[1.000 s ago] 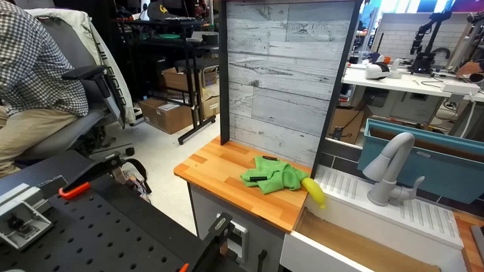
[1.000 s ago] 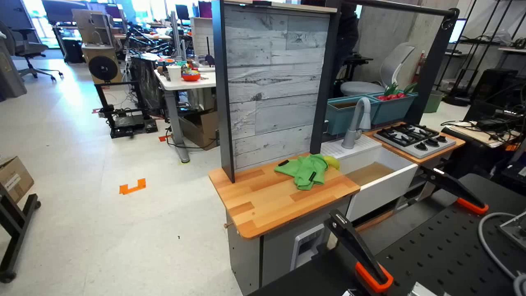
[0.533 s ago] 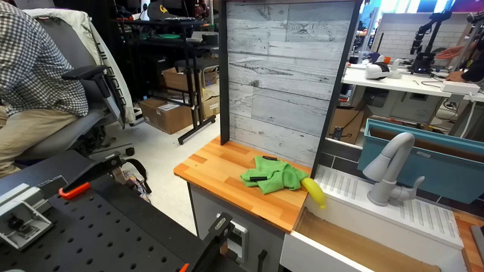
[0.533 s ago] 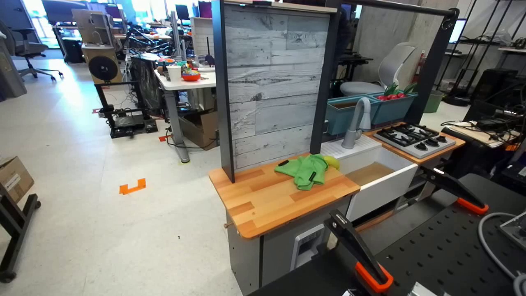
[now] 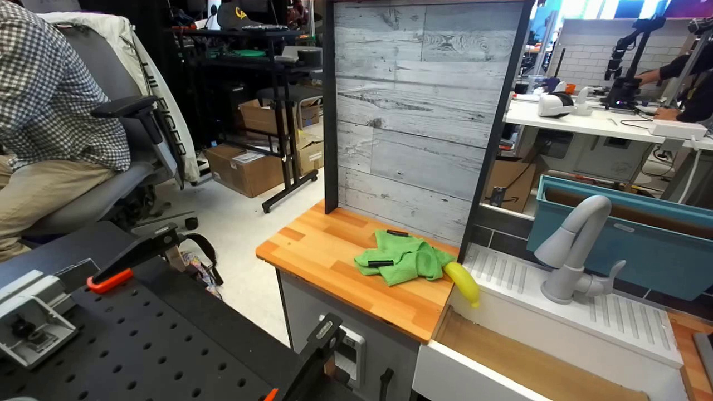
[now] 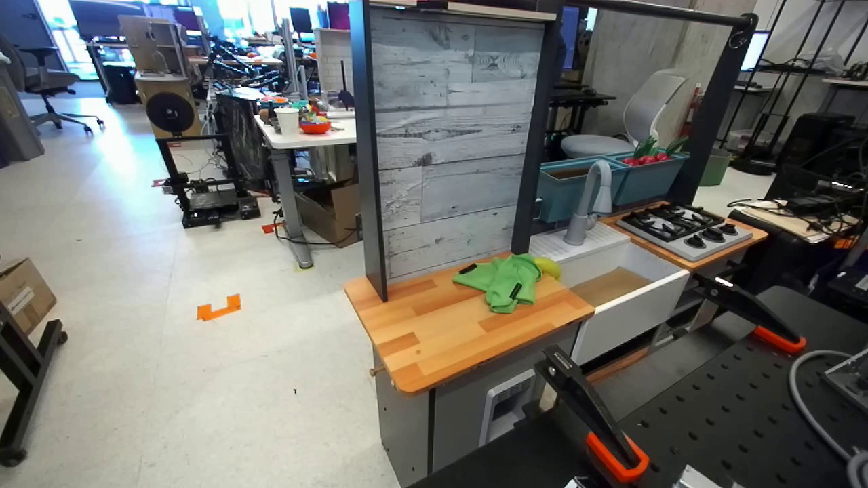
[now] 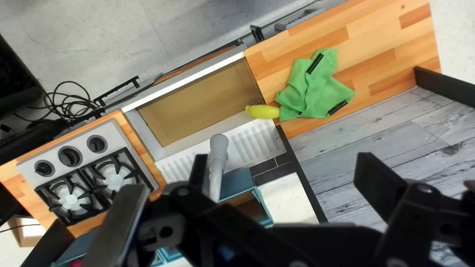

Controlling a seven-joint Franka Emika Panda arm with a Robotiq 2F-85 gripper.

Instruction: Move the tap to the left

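The gripper (image 7: 282,162) is spread, holding nothing; the leftward turn looks not yet begun. A green cloth (image 5: 409,260) lies near the wooden counter's (image 5: 312,250) sink-side back corner, a yellow object (image 5: 463,283) overhanging the edge beside it; the tap (image 5: 581,245) stands behind the basin (image 5: 546,333), arching towards it; a white desk (image 5: 590,122) lies beyond.

In the wrist view, my Robotiq gripper (image 7: 284,167) occupies the lower part. Its two black fingers (image 7: 376,181) stand wide apart, one at each side of a broad gap, and they are directed to the top of this view. Below them my dark linkages (image 7: 237,226) are visible, partly blurred.
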